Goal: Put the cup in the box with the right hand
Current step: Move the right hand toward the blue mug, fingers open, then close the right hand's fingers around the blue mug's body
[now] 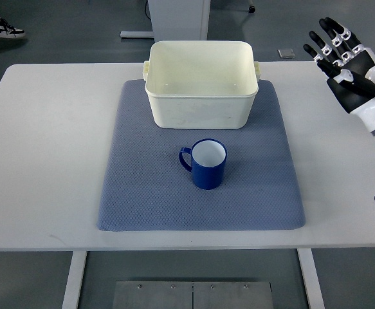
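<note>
right hand (349, 71) raised at table's right edge | fingers (332, 35) spread, empty | cup (204, 163) well apart

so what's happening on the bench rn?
Nothing is being handled yet. The blue cup stands upright on the grey mat, handle toward the picture's left, just in front of the cream box, which looks empty. The right hand is raised at the table's right edge, fingers spread, holding nothing and well clear of the cup. The left arm isn't in view. The cup hasn't been picked up, so the placing is still to do.
</note>
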`<action>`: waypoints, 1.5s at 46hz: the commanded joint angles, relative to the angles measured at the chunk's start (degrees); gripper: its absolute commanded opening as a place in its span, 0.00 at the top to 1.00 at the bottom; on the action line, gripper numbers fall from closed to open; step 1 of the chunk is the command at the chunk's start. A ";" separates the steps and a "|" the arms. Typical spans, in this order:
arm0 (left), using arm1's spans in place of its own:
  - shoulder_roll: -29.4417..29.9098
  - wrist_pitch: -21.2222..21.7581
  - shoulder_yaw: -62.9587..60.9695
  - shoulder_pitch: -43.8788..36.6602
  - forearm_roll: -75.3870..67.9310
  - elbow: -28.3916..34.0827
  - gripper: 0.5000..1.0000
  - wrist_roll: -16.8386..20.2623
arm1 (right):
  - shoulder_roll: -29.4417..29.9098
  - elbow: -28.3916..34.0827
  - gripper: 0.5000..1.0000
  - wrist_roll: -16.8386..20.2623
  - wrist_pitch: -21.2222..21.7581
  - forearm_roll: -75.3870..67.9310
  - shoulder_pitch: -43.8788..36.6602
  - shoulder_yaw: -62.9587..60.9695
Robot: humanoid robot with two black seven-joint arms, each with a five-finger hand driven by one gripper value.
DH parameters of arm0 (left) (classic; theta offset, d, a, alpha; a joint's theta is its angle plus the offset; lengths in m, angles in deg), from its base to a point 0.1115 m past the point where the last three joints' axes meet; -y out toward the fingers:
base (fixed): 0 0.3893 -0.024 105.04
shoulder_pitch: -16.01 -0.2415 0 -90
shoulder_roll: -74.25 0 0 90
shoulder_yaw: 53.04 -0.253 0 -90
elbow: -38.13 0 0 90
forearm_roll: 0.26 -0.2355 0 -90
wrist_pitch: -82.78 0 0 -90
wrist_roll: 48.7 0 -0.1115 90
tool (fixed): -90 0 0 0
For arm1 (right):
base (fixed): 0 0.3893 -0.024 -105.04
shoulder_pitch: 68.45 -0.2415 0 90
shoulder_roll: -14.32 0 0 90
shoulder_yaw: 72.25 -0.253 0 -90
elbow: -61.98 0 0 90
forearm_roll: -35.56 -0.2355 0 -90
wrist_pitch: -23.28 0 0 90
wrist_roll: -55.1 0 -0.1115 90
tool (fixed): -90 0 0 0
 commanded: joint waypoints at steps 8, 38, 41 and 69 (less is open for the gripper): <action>0.00 0.04 0.00 0.04 -0.06 0.01 0.00 0.00 | -0.36 1.28 0.00 -0.18 0.72 8.77 0.14 4.46; 0.00 0.04 0.00 -0.04 0.02 0.01 0.00 0.00 | 2.36 1.10 0.03 -2.47 -10.44 14.84 -0.30 18.00; 0.00 0.04 0.00 0.05 0.02 0.01 0.00 0.00 | 2.97 1.10 0.05 -2.82 -11.41 15.98 -0.21 18.88; 0.00 -0.05 0.00 -0.04 -0.07 0.01 0.00 0.00 | 8.42 -2.76 0.06 -4.75 -22.74 17.56 -0.21 26.43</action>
